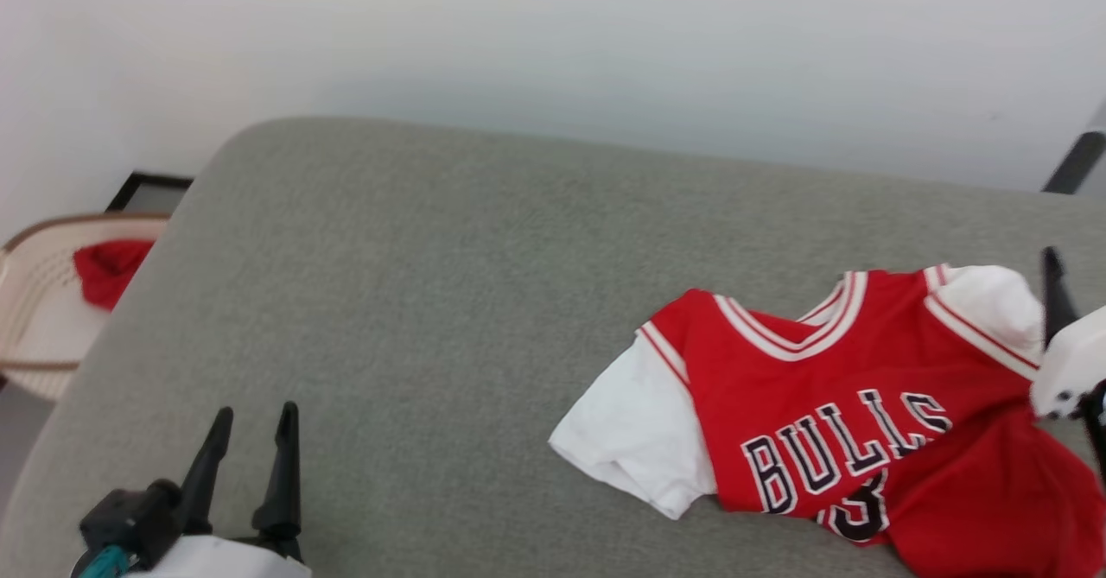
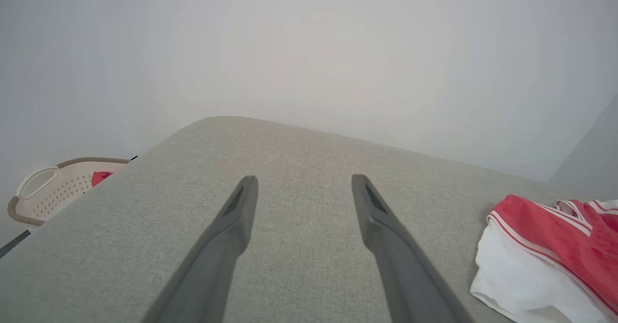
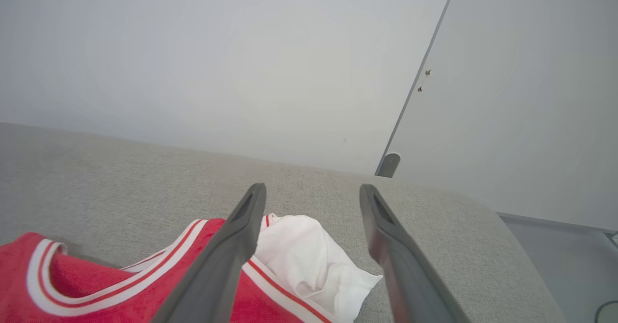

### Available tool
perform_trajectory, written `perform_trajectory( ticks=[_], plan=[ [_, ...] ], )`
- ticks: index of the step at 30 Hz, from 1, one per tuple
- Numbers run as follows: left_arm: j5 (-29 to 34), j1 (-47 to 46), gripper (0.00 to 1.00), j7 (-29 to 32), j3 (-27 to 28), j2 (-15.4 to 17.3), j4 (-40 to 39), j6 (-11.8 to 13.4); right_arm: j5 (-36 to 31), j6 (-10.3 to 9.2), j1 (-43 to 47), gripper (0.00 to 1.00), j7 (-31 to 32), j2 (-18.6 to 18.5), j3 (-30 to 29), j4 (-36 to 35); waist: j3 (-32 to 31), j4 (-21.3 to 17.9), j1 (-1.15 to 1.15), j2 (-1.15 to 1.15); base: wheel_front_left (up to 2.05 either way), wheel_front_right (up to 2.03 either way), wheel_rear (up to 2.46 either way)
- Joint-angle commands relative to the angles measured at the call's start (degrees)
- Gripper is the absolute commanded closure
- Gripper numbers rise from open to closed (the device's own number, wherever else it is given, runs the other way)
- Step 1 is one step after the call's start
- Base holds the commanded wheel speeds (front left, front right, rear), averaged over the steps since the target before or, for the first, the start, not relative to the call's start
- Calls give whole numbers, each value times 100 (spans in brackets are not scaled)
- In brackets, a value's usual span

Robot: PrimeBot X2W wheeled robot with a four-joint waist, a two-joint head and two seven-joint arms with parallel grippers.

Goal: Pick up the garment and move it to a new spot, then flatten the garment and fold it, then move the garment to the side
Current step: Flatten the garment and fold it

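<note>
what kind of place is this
Likely a home-style room set up for folding laundry: a grey cushioned surface, like a bed or couch, against a plain white wall, a red jersey lying on it, and a laundry basket beside it.

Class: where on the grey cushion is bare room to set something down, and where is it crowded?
Bare: grey fabric cushion from the left gripper to the red jersey with white sleeves. Crowded: the right end, with jersey and right gripper.

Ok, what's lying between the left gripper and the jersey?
Nothing: just bare grey padded surface between the left gripper and the jersey, seen in the head view.
</note>
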Motion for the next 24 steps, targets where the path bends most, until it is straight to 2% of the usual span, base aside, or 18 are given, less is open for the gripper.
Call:
perform_trajectory(
  ticks=[1,11,18,24],
  plan=[
    [58,88,0,-24,38,24,-35,-10,119,-6,212,0,-44,48,131,-211,-266,-275,0,0,0,0,0],
    [144,233,0,-24,154,25,-335,-10,444,-6,1082,0,-163,290,507,-1453,-290,-714,0,0,0,0,0],
    [88,75,0,-23,73,141,-405,-10,508,-6,1211,0,-118,371,609,-1867,-123,-1051,0,0,0,0,0],
    [-37,-225,0,-24,-117,324,-436,-10,588,-6,1125,0,-75,366,633,-1942,103,-1234,0,0,0,0,0]
  ],
)
